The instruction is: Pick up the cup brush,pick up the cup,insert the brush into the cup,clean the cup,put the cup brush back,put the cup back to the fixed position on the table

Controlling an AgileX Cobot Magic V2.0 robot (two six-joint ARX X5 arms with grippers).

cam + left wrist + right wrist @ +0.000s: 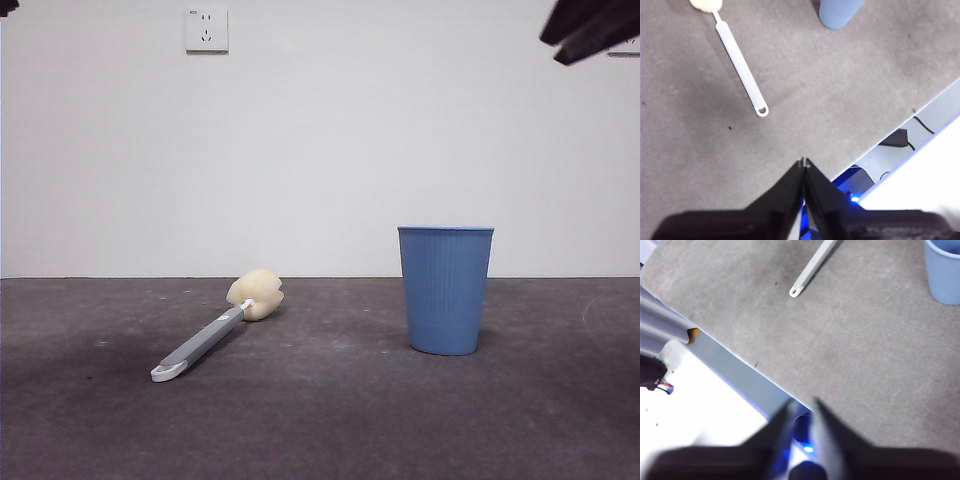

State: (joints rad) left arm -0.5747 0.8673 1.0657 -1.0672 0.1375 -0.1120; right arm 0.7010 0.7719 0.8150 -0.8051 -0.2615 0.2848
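The cup brush (215, 335) lies flat on the table (320, 420), left of centre, with its cream sponge head (256, 294) at the far end and its white loop toward the camera. The blue ribbed cup (445, 290) stands upright to the right of it, well apart. In the left wrist view the cup brush (740, 65) and the cup (840, 12) are far from my left gripper (803, 162), which is shut and empty near the table's edge. My right gripper (802, 404) hovers over the table's edge, its jaws slightly open and empty, with the cup (944, 270) and the brush handle (812, 267) far off.
A white wall with a socket (206, 30) closes the back. Black arm tips show at the top right corner (590, 28) and the top left corner (8, 6). A pale table edge (935, 107) runs close to both grippers.
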